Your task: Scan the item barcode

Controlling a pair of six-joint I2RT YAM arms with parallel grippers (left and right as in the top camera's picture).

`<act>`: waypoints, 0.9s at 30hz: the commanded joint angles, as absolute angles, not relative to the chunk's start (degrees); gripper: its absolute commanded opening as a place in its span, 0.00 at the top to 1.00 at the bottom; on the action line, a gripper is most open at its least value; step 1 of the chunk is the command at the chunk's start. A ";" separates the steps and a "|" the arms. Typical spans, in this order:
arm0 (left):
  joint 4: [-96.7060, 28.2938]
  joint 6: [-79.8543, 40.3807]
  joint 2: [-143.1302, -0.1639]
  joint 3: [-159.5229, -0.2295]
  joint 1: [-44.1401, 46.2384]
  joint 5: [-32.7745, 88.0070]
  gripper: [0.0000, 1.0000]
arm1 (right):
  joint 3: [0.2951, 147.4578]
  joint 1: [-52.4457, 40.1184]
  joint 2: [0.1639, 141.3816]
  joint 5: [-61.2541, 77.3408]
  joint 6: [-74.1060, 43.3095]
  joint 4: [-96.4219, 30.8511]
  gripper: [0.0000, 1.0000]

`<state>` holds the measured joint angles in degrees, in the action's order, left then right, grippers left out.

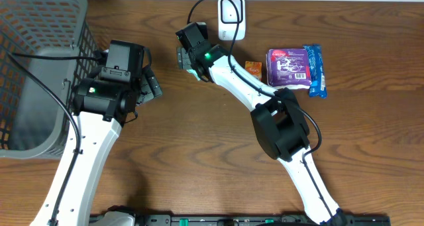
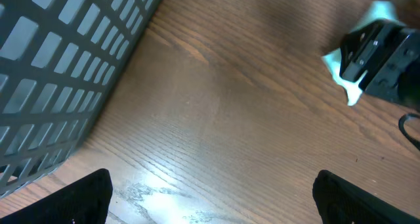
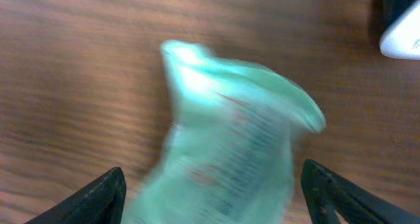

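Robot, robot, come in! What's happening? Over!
Left gripper open, empty, beside basket. Right gripper open, straddling green packet, blurry. Nothing blocking it.

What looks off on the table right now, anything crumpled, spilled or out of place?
Only the green pouch between the fingers of the right end effector, near the white scanner: it looks crumpled and pinched at one end rather than flat, and it is blurred in the wrist view. Nothing looks spilled.

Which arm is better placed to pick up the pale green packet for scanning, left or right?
Right. The right pincer straddles the green packet, with the white device close by. The left pincer hangs open over the table beside the basket, farther from the packet.
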<state>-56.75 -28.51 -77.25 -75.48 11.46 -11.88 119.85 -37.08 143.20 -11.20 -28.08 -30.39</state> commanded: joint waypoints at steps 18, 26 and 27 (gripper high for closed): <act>-56.95 -28.99 -77.36 -75.59 11.27 -11.57 0.02 | 122.34 -37.21 141.45 -13.39 -16.64 -45.60 0.68; -56.95 -28.99 -77.36 -75.59 11.27 -11.55 0.02 | 122.89 -31.44 136.59 16.99 -17.82 -51.22 0.83; -56.95 -28.99 -77.36 -75.59 11.27 -11.57 0.02 | 122.89 -29.98 136.64 23.49 -17.96 -51.68 0.85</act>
<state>-56.75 -28.51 -77.25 -75.48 11.46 -11.88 121.36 -35.07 140.27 1.43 -17.74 -50.59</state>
